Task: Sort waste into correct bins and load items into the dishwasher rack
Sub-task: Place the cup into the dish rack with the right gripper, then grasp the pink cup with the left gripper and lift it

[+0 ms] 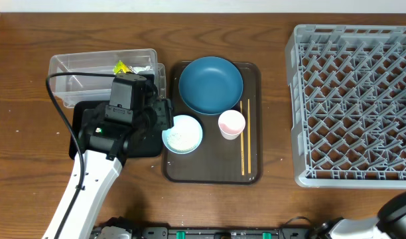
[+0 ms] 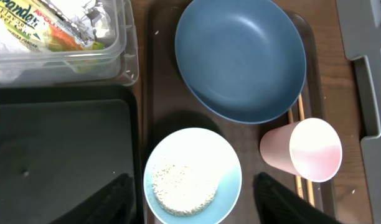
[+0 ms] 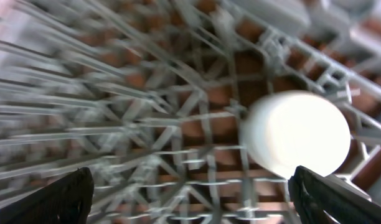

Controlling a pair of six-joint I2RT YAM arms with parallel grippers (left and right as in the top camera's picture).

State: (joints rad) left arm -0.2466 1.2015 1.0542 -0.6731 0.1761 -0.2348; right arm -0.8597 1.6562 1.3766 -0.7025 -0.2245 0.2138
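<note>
As right gripper [image 3: 190, 193] and left gripper [image 2: 192, 190] gape released, left hovers beside the pale blue bowl [image 2: 231, 173].

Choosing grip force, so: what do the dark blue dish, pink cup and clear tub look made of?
Dark blue dish: probably plastic or melamine, matte, with soft even shading and no sharp glints. Pink cup: likely thin plastic, smooth, its inside looking faintly translucent. Clear tub: transparent glossy plastic; the wrapper shows through its wall.

Dark blue dish [image 1: 210, 84], pale blue bowl [image 2: 226, 177] of speckled white rice [image 2: 181, 186] and pink cup [image 1: 231, 123] on a dark brown serving tray [image 1: 253, 174]. Far left, a yellow-green wrapper [image 1: 121, 67] in the clear tub [image 1: 70, 66]; nearer, a black tray [image 1: 80, 123]. Right, a grey rack [image 1: 352, 99] with a diagonal lattice.
</note>
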